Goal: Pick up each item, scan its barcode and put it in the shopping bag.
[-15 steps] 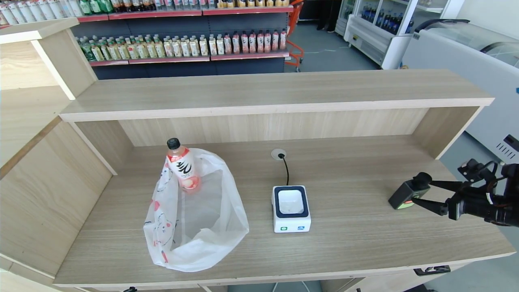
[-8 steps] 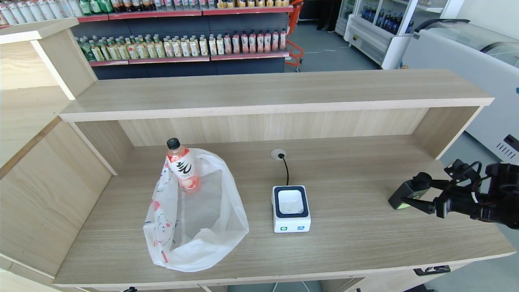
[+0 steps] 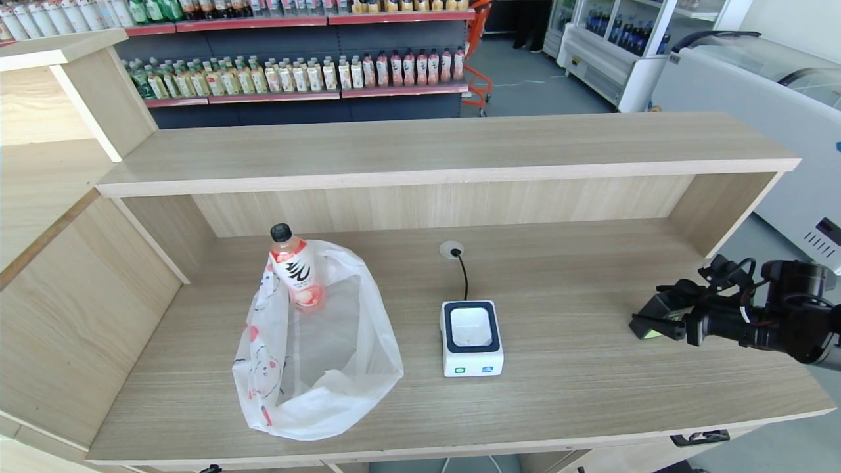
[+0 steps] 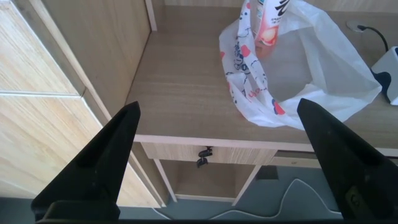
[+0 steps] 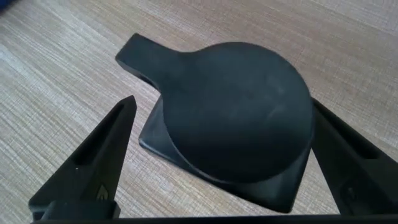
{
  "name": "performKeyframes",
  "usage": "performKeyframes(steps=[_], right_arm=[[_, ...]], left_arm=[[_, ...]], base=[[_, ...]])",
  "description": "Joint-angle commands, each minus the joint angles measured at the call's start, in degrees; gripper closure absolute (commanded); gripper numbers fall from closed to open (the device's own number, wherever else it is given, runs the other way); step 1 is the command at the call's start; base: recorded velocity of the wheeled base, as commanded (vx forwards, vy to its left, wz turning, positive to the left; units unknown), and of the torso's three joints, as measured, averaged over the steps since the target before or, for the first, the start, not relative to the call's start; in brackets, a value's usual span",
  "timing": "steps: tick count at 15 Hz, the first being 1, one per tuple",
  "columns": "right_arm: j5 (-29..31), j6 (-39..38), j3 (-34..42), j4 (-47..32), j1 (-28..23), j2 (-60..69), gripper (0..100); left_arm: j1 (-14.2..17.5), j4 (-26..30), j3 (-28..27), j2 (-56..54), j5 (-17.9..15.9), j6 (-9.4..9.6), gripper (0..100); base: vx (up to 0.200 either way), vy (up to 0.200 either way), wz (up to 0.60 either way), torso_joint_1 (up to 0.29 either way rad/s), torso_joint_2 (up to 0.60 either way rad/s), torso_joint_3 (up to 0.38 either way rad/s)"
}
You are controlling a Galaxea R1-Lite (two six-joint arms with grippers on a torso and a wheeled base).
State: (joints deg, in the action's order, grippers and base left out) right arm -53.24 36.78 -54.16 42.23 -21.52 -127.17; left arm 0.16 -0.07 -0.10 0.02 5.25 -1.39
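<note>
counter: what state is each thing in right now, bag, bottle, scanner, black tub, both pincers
bag: mouth open, slumped on the counter
bottle: upright in the bag, cap on
scanner: flat on the counter, cable attached, nothing on its window
black tub: lid on, resting on the counter, not lifted
right pincer: open, one finger on each side of the tub
left pincer: open, empty, off the counter's front edge

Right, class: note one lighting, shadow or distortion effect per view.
Head view: the counter looks bowed, and the freezer lid catches glare. Left wrist view: the shopping bag is brightly lit. Right wrist view: little shadow around the black item.
</note>
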Motion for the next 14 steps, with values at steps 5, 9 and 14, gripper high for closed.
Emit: performKeyframes(steps=[5, 9, 14], right_arm=[[0.0, 0.0, -1.5, 0.4, 2.4, -3.0, 0], [-0.1, -0.1, -1.8, 0.4, 3.0, -3.5, 0], [-0.4, -0.1, -1.8, 0.5, 2.9, -3.3, 100]], left_arm=[[0.0, 0.0, 0.0, 0.0, 0.0, -0.02, 0], [0.0, 0.0, 0.0, 0.0, 0.0, -0.02, 0], [0.0, 0.0, 0.0, 0.0, 0.0, -0.02, 0]], base=[[0.000, 0.000, 0.00, 0.000, 0.00, 0.000], [0.000, 0.000, 0.00, 0.000, 0.00, 0.000], [0.000, 0.000, 0.00, 0.000, 0.00, 0.000]])
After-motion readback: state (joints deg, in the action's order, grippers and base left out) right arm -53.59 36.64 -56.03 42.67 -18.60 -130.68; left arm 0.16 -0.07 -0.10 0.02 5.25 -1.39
